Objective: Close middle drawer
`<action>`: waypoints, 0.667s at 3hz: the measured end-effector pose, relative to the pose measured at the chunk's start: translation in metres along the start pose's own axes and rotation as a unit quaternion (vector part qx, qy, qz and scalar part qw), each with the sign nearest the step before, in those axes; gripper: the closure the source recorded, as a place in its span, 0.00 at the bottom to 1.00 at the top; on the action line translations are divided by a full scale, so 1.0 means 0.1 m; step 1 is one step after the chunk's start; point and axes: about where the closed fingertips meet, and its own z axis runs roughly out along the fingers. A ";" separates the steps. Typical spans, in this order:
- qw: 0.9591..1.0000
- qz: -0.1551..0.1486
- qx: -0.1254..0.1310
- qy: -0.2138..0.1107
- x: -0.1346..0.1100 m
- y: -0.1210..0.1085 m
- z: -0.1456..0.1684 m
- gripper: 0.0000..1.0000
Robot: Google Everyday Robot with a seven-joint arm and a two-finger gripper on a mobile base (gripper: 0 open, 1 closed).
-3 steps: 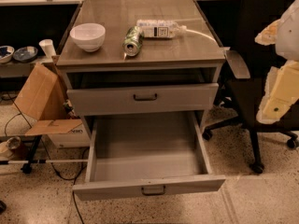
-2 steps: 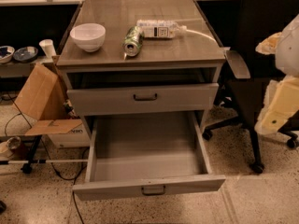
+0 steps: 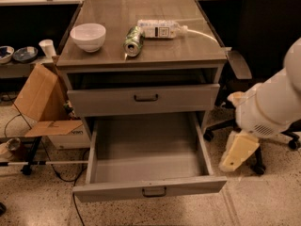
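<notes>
The wide grey metal middle drawer (image 3: 146, 161) is standing pulled far out of the cabinet, its deep plain tray lying bare and its flat front with the small dark handle (image 3: 154, 191) facing the camera. The cream-coloured pincer (image 3: 239, 152) is hanging just beside the drawer's right front corner, apart from it and pointing down toward the floor; whether it is open or closed cannot be told. The white arm (image 3: 270, 105) is reaching in from the right edge. Above, the taller-fronted grey drawer (image 3: 113, 100) is sitting slightly out. On the grey cabinet surface (image 3: 155, 53) a white bowl (image 3: 88, 36), a green can (image 3: 133, 40) lying on its side and a clear plastic bottle (image 3: 160, 28) are resting.
</notes>
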 end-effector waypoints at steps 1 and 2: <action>0.999 0.042 -0.034 -0.007 0.13 0.16 1.26 0.00; 0.996 0.068 -0.055 -0.012 0.21 0.23 1.97 0.00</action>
